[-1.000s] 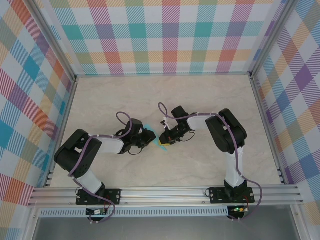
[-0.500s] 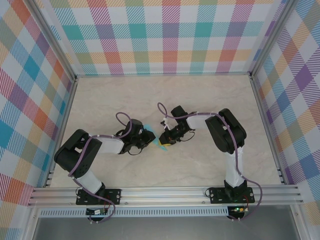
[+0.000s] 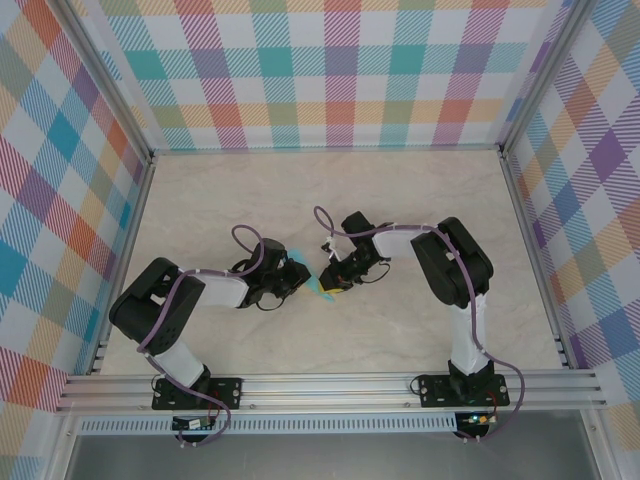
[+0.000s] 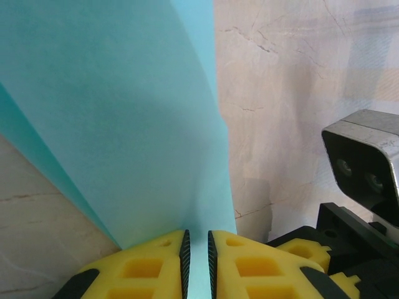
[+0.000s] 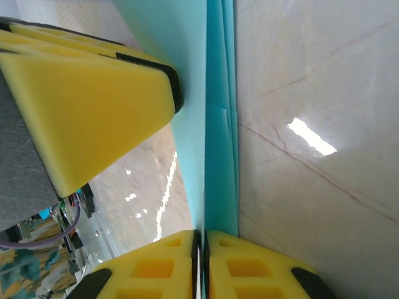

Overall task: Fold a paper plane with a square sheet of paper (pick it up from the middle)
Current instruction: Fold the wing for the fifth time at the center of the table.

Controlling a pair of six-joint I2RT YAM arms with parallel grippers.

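- Jaws of the left gripper (image 4: 196, 254) stand almost pressed together, pressing down on the turquoise paper (image 4: 124, 124) at its near edge.
- Jaws of the right gripper (image 5: 201, 246) pinch a folded edge of the same paper, with layers showing between them.
- Paper spans the small gap between both grippers, near the middle of the table (image 4: 287, 93). Whether it rests on the table or hangs just above it I cannot tell.
- Tearing looks the main risk: two grippers close together on thin paper, so any pull apart could rip it.
- Uneven sideways drag could set the crease crooked.
- A slack pinch could let the layers slip and the fold spring open.
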